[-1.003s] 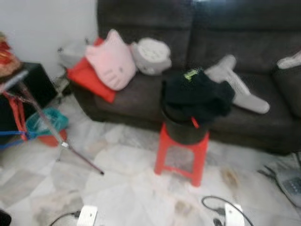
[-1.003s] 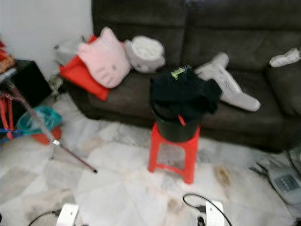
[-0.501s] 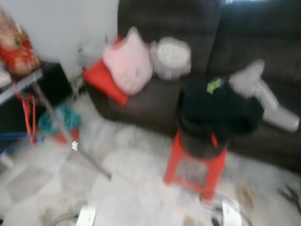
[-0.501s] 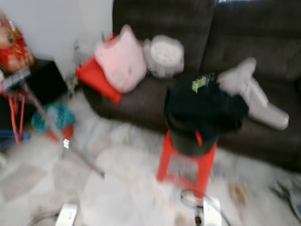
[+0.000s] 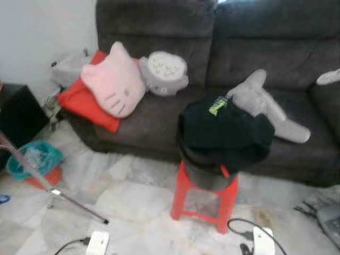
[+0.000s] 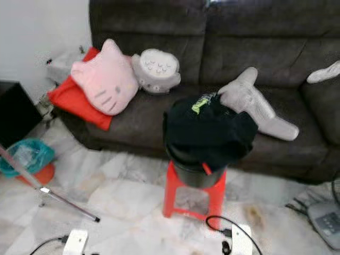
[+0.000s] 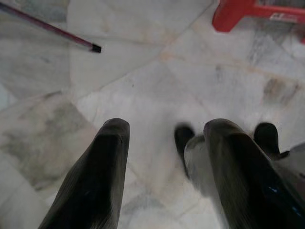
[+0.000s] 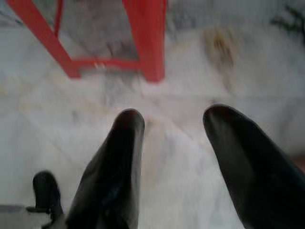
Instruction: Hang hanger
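Note:
A red stool (image 5: 204,199) stands on the marble floor in front of the sofa, carrying a black bucket (image 5: 201,175). A black garment (image 5: 223,133) with a green label is draped over the bucket. A small red piece (image 5: 224,171), possibly part of a hanger, pokes out under the cloth at the bucket's rim. My left gripper (image 7: 164,157) hangs open over bare floor tiles. My right gripper (image 8: 176,143) is open too, low over the floor just short of the stool's legs (image 8: 143,43). Nothing is between either pair of fingers.
A dark sofa (image 5: 276,42) holds a pink cat cushion (image 5: 114,85), a red cushion (image 5: 79,101) and grey plush toys (image 5: 265,103). A slanted metal pole (image 5: 58,196) and a teal bag (image 5: 32,159) are at the left. The white boxes and cables in front are parts of my own grippers.
The whole picture swung sideways and back and is now sharp, so the camera moved. The stool, bucket and garment stay where they were.

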